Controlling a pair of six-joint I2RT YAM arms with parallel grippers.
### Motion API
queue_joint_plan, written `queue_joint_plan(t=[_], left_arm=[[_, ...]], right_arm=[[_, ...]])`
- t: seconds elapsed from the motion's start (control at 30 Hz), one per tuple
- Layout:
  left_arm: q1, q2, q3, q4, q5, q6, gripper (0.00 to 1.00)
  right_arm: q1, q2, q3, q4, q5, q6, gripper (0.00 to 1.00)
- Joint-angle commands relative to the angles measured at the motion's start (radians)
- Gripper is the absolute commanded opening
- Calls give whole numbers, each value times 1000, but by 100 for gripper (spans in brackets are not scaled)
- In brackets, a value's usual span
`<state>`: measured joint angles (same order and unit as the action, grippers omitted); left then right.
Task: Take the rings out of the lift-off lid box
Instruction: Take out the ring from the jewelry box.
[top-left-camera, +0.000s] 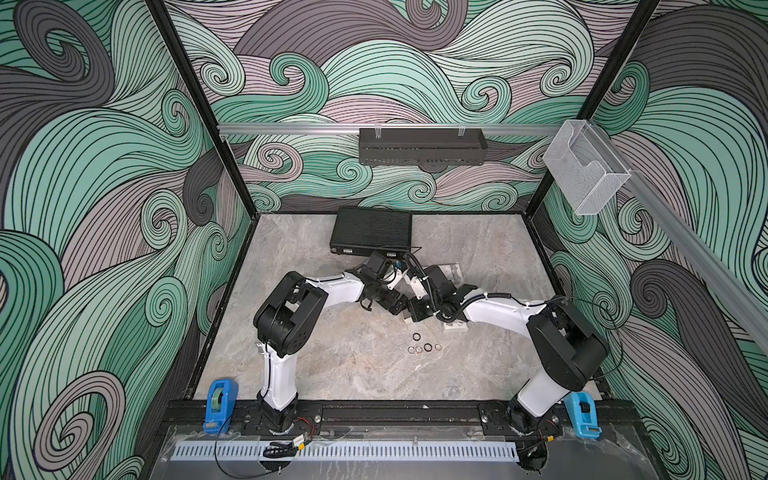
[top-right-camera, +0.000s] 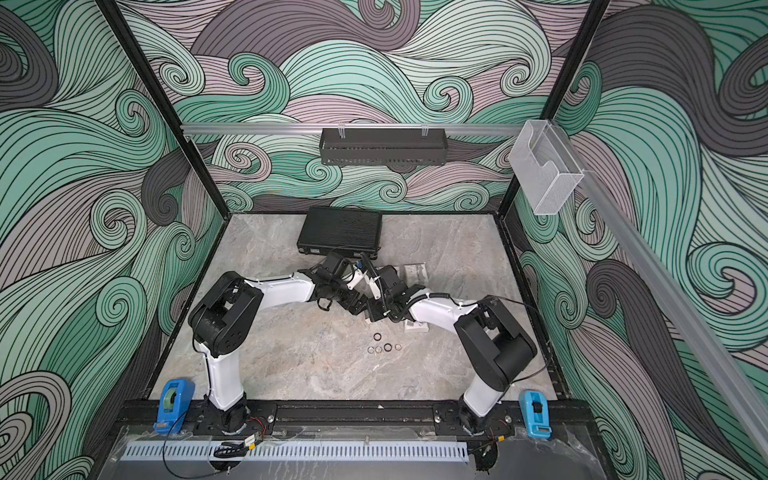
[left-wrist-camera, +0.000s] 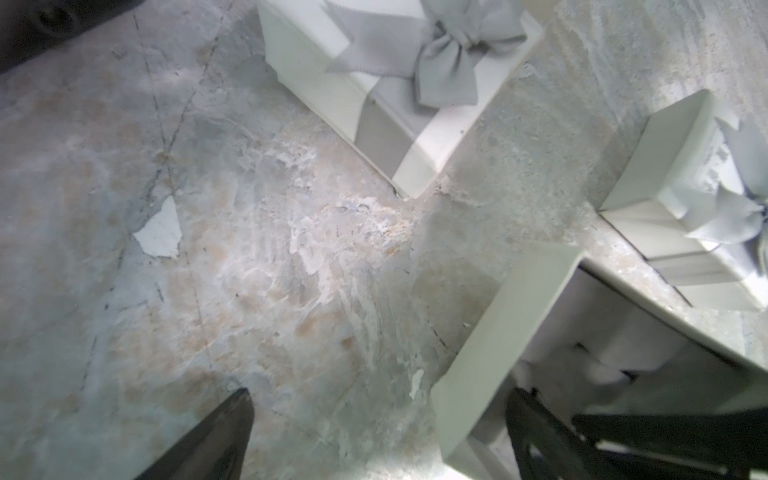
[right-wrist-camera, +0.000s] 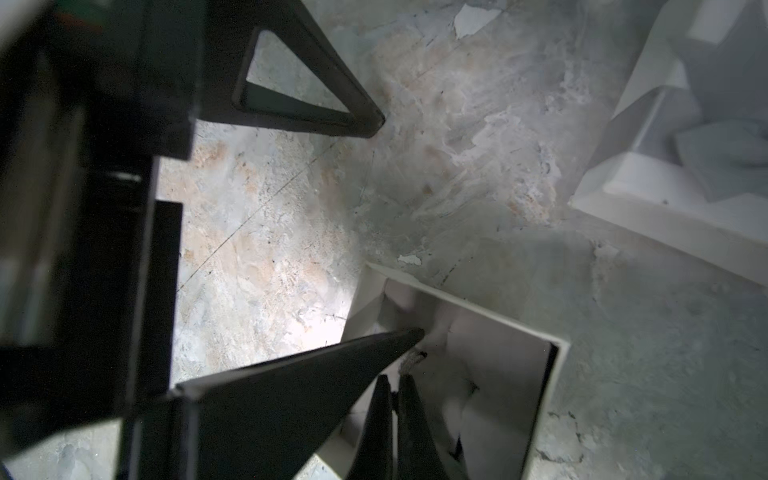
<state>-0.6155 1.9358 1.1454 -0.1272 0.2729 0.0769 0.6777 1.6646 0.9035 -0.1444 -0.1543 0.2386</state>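
Right gripper (right-wrist-camera: 395, 380): jaws closed, tips down inside open lift-off lid box (right-wrist-camera: 478, 309). Small pale object (right-wrist-camera: 412, 358) just ahead of tips, inside box; judged last ring, grip unconfirmed. Five rings (top-left-camera: 424, 345) lie on table (top-left-camera: 353, 365), outside box, toward arm bases. Left gripper (left-wrist-camera: 380, 392): jaws wide, straddling box wall, holding nothing. Right arm nearer, wrist pitched steeply down.

Five rings (top-left-camera: 428, 347) lie on the bench (top-left-camera: 332, 365), four in a row, one just at their 11 o'clock. The open box (right-wrist-camera: 457, 300) sits about 12 o'clock from them; a case (top-left-camera: 371, 230) lies farther behind.
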Motion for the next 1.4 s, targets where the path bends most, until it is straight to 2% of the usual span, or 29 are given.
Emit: queue_joint_plan(t=[0.0,1.03,1.13,1.37], left_arm=[[3,24,27,-28,-2,-6,96],[3,19,28,-31,2,-7,96],[3,9,39,-38,-5,2,96],[5,-11,101,-67,-16,23,96]], right_arm=[[0,-38,-23,32,11,-10,0],[-6,-148,-119,137,-18,13,0],[-12,-200,-150,125,-29,23,0],[-32,-431,-268,28,-66,46,0]])
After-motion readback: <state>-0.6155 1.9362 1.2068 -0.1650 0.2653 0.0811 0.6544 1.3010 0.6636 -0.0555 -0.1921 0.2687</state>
